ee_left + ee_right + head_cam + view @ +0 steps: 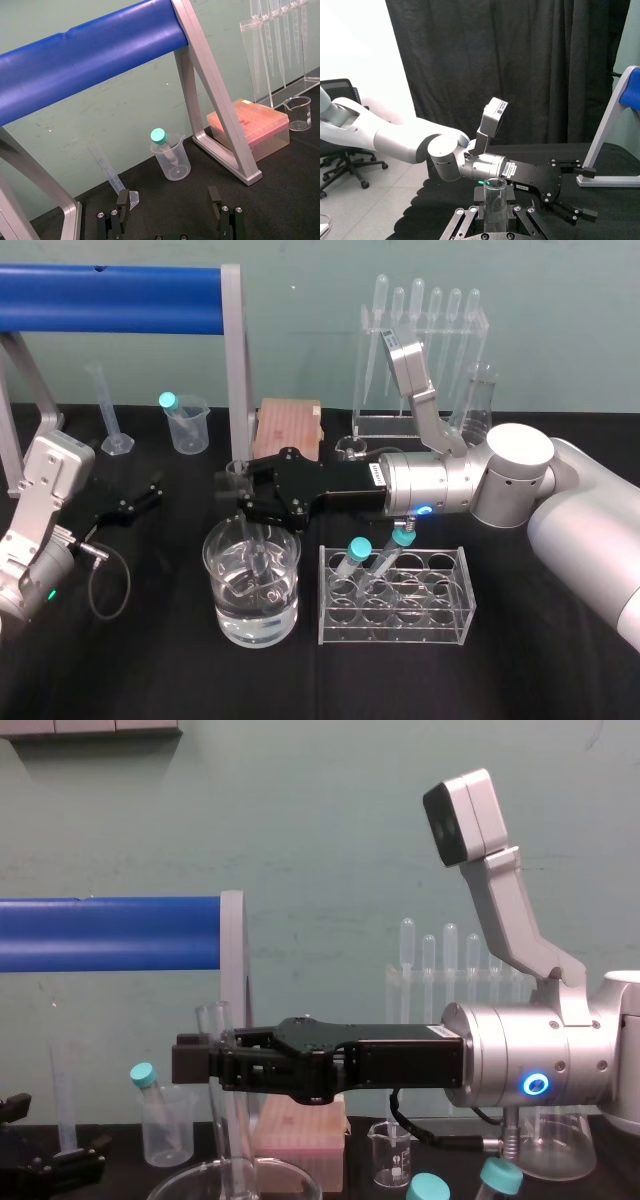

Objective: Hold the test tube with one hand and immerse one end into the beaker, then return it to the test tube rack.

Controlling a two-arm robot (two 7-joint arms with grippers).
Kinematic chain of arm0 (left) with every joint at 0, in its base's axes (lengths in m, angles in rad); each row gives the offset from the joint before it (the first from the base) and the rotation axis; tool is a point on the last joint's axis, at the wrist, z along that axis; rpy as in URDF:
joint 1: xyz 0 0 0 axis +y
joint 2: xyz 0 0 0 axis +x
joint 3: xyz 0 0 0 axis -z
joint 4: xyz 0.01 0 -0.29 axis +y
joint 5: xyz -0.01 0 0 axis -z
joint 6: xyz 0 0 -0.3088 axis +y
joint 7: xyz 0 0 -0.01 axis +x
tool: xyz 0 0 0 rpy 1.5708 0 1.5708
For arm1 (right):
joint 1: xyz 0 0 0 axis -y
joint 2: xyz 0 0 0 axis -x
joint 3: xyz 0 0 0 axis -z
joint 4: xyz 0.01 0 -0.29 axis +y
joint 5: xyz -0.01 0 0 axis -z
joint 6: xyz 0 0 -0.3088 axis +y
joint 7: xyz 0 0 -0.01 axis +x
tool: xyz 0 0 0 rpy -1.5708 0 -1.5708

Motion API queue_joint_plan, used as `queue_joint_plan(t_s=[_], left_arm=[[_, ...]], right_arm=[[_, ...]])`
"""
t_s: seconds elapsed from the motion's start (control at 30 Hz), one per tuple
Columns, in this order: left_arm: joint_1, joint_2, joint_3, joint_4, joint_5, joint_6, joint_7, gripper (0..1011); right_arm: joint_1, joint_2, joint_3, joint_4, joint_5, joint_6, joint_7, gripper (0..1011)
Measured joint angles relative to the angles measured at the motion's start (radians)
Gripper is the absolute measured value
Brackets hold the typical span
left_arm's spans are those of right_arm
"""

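My right gripper (240,496) reaches in from the right and is shut on the test tube (222,1110), a slim clear glass tube held near its flared top. The tube leans slightly, and its lower part goes down inside the wide water-filled beaker (216,558). In the right wrist view the test tube (495,202) stands between my right gripper's (495,225) fingers. The clear test tube rack (440,592) stands just right of the beaker and holds two teal-capped tubes. My left gripper (140,502) rests open on the table at the left, nothing in it.
A blue bar on a grey frame (236,360) spans the back left. Below it stand a plastic cup with a teal-capped tube (187,425) and a thin measuring cylinder (110,415). A pink box (292,428), a pipette stand (420,350) and a flask (478,405) line the back.
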Motion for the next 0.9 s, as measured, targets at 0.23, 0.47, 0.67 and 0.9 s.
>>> queue_joint_plan(t_s=[0.23,0.47,0.67,0.9], left_arm=[[0.0,0.0,0.0,0.0,0.0,0.0,0.0,1000],[0.0,0.0,0.0,0.0,0.0,0.0,0.0,1000],[0.0,0.0,0.0,0.0,0.0,0.0,0.0,1000],[0.0,0.0,0.0,0.0,0.0,0.0,0.0,1000]], right_arm=[[0.0,0.0,0.0,0.0,0.0,0.0,0.0,242],[0.0,0.0,0.0,0.0,0.0,0.0,0.0,242],[0.0,0.0,0.0,0.0,0.0,0.0,0.0,242],[0.0,0.0,0.0,0.0,0.0,0.0,0.0,242]])
